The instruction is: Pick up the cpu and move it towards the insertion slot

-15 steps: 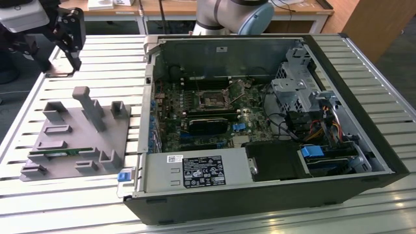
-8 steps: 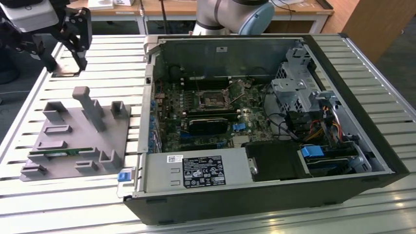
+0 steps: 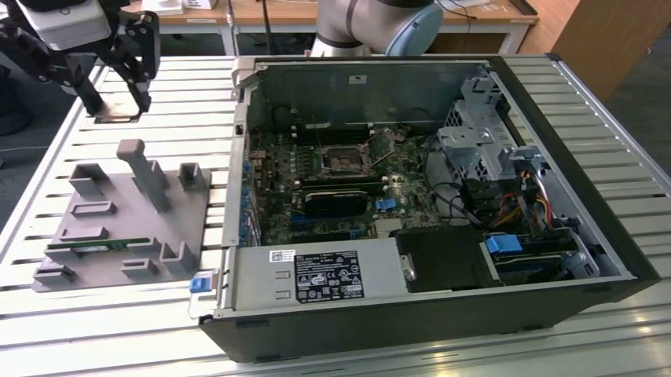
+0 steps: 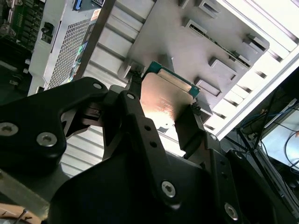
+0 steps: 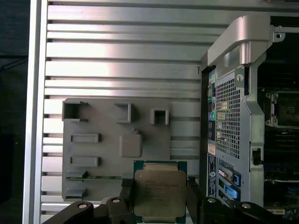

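clamped between the two black fingers of the black gripper (image 5: 160, 196), lifted clear of everything below: the cpu (image 5: 160, 192), a flat square chip with shiny silver metal top and thin green rim. just beneath and beyond, on the slatted silver metal table (image 5: 117, 56), a grey plastic holder tray (image 5: 112, 135) with raised brackets and a thin green memory stick (image 5: 96, 177) lying in one groove. farther off, inside the open black computer case (image 3: 587, 236), well apart from the chip, the insertion slot (image 3: 341, 159), a square dark socket with silver frame.
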{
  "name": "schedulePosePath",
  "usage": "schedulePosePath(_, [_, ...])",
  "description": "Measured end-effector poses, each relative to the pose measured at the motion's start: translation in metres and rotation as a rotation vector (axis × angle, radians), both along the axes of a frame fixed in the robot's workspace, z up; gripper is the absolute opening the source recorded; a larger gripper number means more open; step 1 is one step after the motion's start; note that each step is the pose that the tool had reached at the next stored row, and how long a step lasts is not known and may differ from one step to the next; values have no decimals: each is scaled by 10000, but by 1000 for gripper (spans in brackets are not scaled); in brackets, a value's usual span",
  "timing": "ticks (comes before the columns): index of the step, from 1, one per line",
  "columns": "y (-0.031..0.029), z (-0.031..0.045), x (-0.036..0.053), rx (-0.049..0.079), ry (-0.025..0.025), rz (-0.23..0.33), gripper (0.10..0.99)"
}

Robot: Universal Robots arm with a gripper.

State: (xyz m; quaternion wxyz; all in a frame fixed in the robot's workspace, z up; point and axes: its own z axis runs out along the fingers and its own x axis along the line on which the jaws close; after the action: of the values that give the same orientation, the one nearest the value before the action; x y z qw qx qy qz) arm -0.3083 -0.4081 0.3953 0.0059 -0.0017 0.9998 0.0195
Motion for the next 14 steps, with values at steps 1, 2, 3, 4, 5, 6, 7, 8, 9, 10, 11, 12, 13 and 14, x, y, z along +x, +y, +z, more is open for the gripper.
schedulePosePath(1, [1, 9, 4, 1, 0, -1, 537])
schedulePosePath(2, [3, 21, 9, 2, -1, 0, 537])
schedulePosePath(3, [4, 30, 13, 1, -1, 0, 537])
schedulePosePath(4, [7, 33, 19, 4, -5, 0, 537])
schedulePosePath(5, [10, 36, 29, 3, -3, 1, 537])
schedulePosePath(6, [12, 38, 43, 2, -1, 1, 537])
schedulePosePath(7, [14, 39, 62, 4, -2, 1, 537])
schedulePosePath(8, [17, 39, 80, 5, -2, 0, 537])
schedulePosePath(9, [19, 40, 99, 5, -1, 0, 537])
schedulePosePath(10, [21, 39, 122, 7, -2, 1, 537])
schedulePosePath(11, [25, 39, 143, 8, -2, 1, 537])
schedulePosePath(12, [29, 39, 165, 8, -1, 1, 537])
schedulePosePath(13, [33, 39, 184, 7, -2, 0, 537])
schedulePosePath(14, [35, 39, 205, 8, -2, 0, 537])
